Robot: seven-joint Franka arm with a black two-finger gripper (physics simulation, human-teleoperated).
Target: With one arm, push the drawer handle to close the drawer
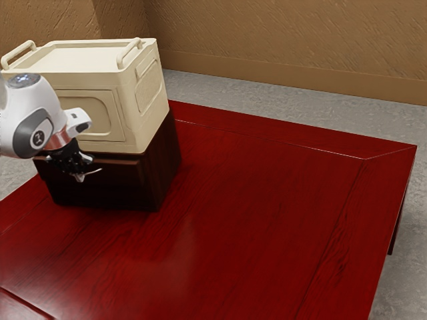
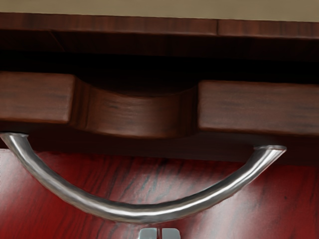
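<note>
Near the handle (image 2: 144,214) | tool (image 1: 81,176) narrow, fingertips (image 2: 148,234) partly cut off | drawer (image 2: 35,97), inside lost in shadow

Textured tan walls (image 1: 287,33), brown baseboard (image 1: 300,79), mottled grey floor (image 1: 227,93), 1 red wooden table (image 1: 267,213), soft sheen on top
</note>
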